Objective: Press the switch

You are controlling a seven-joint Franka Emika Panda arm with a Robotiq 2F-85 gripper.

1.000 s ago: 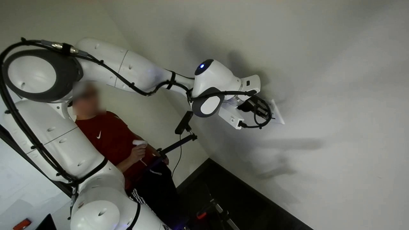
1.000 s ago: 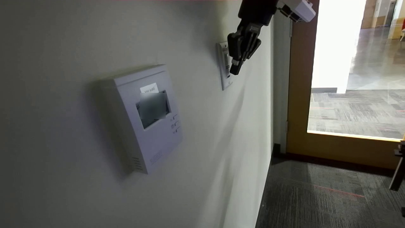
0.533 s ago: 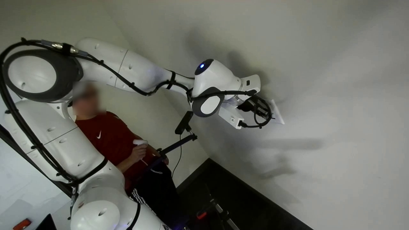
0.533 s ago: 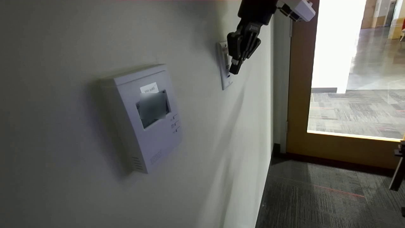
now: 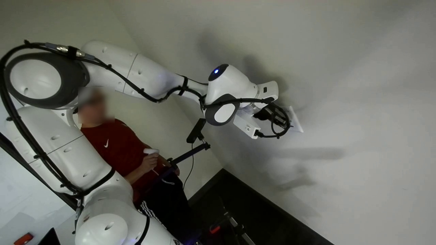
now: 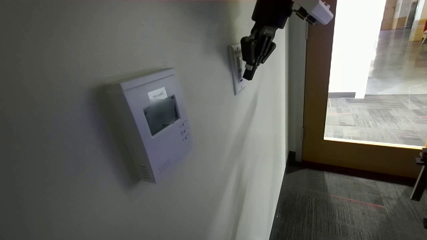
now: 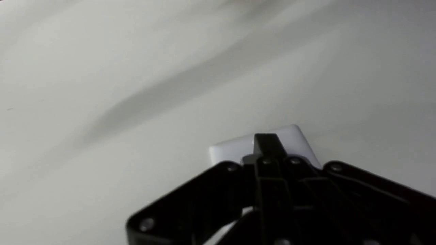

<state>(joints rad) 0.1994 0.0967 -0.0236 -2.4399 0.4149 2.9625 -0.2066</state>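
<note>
The switch is a small white rectangular plate on the pale wall, tilted in an exterior view (image 6: 235,68) with a darker strip down its middle. Its edge shows behind the gripper in an exterior view (image 5: 296,119). In the wrist view the upper part of the switch (image 7: 231,150) shows, and the black fingers hide the rest. My gripper (image 6: 249,70) is shut with nothing between its fingers. Its fingertips (image 7: 269,144) are in front of the plate, overlapping its lower middle in an exterior view. I cannot tell whether they touch it.
A white wall box with a screen (image 6: 166,146) sits on the same wall near the switch. A wood-framed glass door (image 6: 313,110) stands beyond. A person in a red shirt (image 5: 115,143) stands behind the arm, next to a camera on a stand (image 5: 196,131).
The arm and gripper have shifted very slightly, a little downward in both exterior views. The fingers stay shut, and the switch plate looks the same.
</note>
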